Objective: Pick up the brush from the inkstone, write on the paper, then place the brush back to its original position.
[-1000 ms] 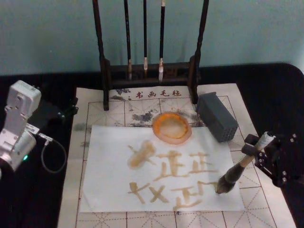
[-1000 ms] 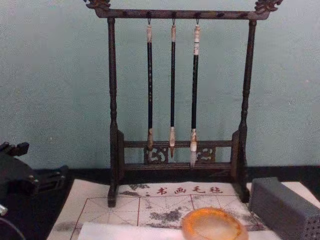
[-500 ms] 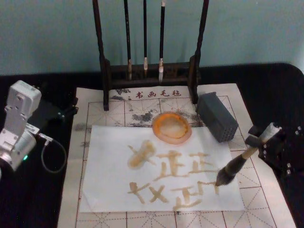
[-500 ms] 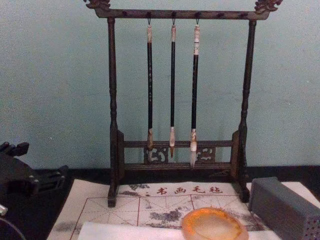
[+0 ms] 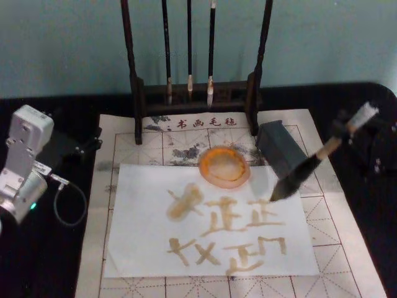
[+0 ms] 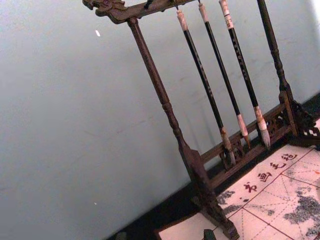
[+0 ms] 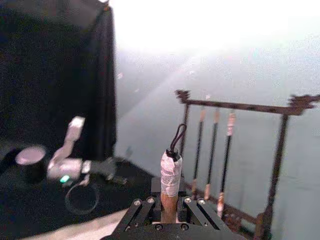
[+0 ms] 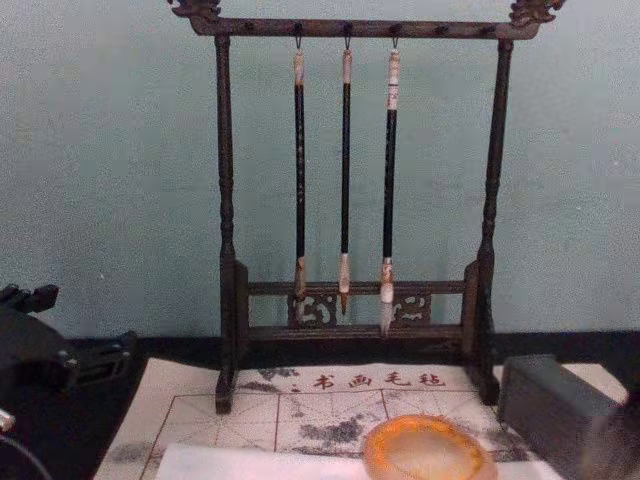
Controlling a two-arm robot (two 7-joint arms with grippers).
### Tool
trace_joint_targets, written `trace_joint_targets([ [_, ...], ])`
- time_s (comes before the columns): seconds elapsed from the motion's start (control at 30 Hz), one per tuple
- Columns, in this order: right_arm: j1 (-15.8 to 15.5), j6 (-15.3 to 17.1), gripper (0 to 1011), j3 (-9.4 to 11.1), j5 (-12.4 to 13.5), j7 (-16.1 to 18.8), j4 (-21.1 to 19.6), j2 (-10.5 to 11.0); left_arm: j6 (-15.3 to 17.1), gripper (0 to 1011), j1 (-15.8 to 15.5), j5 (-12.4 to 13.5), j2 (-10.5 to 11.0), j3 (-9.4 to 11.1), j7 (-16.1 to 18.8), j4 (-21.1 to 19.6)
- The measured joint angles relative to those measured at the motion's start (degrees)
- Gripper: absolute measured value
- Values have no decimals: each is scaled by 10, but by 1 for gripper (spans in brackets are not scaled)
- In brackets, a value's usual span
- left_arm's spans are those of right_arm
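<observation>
Right gripper (image 5: pixel 358 133): clamped on the brush (image 5: pixel 308 167) near its handle end.
Brush: tilted; tip raised off the paper (image 5: pixel 142 239) since a moment ago, now beside the grey block (image 5: pixel 280 149).
Meaning: writing apparently done; return to inkstone (image 5: pixel 224 166) pending.
Left gripper (image 5: pixel 73 146): parked, far left.

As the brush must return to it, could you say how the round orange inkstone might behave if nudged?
Low and wide, the inkstone would probably slide rather than tip. It overlaps the paper at its top edge and might drag it. The right gripper holds the brush tilted; its round handle could roll off the rim. The left arm sits parked at the table's left.
</observation>
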Motion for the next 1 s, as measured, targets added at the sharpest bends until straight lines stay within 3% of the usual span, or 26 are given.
trace_joint_targets([
  [0.37, 59, 56, 187, -11, 32, -76, 17, -56, 0, 1001, 0, 0, 0, 0, 0, 0],
  [0.43, 78, 79, 187, -17, 40, -102, 24, -68, 0, 1001, 0, 0, 0, 0, 0, 0],
  [0.73, 120, 142, 187, -31, 61, -176, 44, -94, 0, 1001, 0, 0, 0, 0, 0, 0],
  [1.0, 168, 207, 187, -51, 105, -233, 85, -118, 0, 1001, 0, 0, 0, 0, 0, 0],
])
